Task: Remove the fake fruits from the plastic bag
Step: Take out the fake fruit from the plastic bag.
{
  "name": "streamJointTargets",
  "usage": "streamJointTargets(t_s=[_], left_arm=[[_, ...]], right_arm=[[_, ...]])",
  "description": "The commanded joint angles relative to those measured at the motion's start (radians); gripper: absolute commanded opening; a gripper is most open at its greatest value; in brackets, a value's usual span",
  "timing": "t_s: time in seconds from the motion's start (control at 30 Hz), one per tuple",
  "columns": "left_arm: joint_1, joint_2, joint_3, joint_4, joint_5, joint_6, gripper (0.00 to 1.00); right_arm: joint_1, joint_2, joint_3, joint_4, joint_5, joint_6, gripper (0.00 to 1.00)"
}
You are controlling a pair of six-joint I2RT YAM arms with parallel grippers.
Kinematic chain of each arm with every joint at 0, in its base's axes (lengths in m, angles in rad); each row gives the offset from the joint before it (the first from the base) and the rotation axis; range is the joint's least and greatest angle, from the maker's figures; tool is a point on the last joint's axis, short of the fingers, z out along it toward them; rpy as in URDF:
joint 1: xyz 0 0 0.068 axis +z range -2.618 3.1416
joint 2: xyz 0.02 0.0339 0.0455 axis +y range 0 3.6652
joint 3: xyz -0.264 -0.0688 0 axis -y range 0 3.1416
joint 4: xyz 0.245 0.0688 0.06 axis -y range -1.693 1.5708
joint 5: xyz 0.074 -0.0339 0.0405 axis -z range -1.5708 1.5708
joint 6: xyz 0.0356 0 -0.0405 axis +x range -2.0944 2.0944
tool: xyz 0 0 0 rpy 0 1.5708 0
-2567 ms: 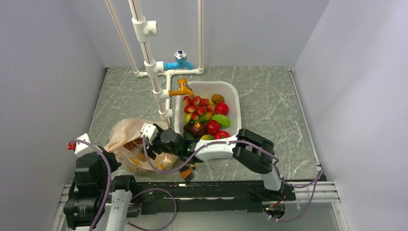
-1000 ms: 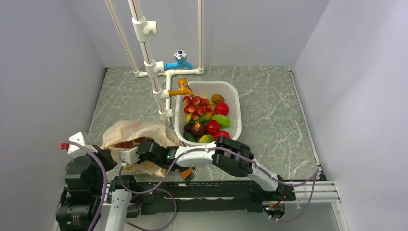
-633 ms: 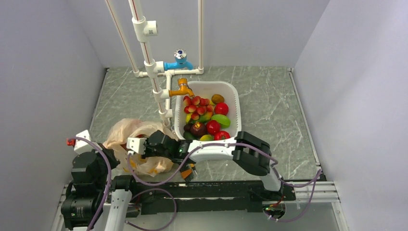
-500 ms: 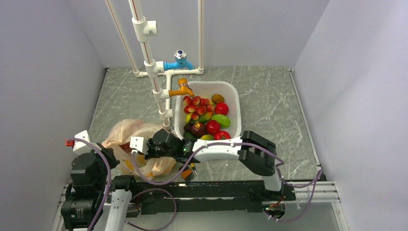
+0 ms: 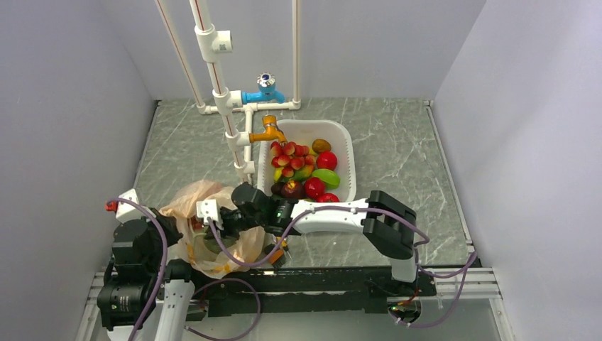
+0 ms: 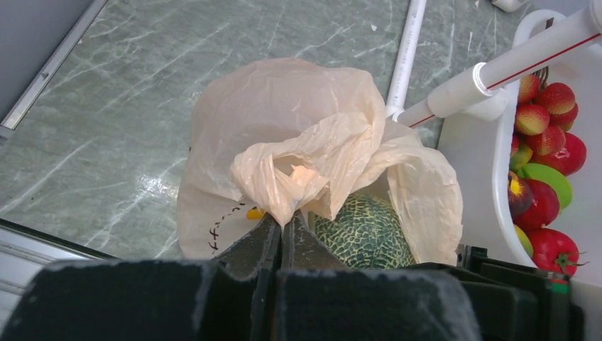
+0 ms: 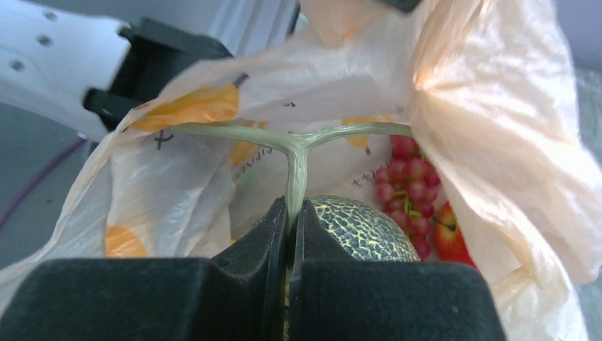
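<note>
Right hand point(image 7: 289, 213) pinches melon point(image 7: 362, 227) by stem — left hand point(image 6: 282, 238) grips bag point(image 6: 284, 121), seemingly.

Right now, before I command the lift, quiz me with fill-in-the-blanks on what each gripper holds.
The right gripper is shut on the melon's pale ____.
The left gripper is shut on a fold of the plastic ____.
Beside the melon lies a bunch of small red ____.
Missing: stem; bag; grapes.
</note>
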Motion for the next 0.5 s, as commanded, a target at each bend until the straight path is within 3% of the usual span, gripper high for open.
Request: streamJointTargets(t_s=[0.0, 0.2, 0.47], left_arm=[[-0.002, -0.013, 0.014, 0.037, 0.027, -0.013, 0.0], [-0.002, -0.03, 0.064, -0.018, -0.043, -0.015, 0.0], [-0.001, -0.1, 0.034, 0.033, -0.079, -0.066, 0.0]], right_arm=[[-0.031, -0.031, 0.106, 0.053, -0.184, 0.073, 0.0], [-0.168, -0.119, -0.057, 0.36, -0.289, 0.393, 0.0], [-0.192, -0.192, -0.105, 0.397, -0.315, 0.437, 0.0]])
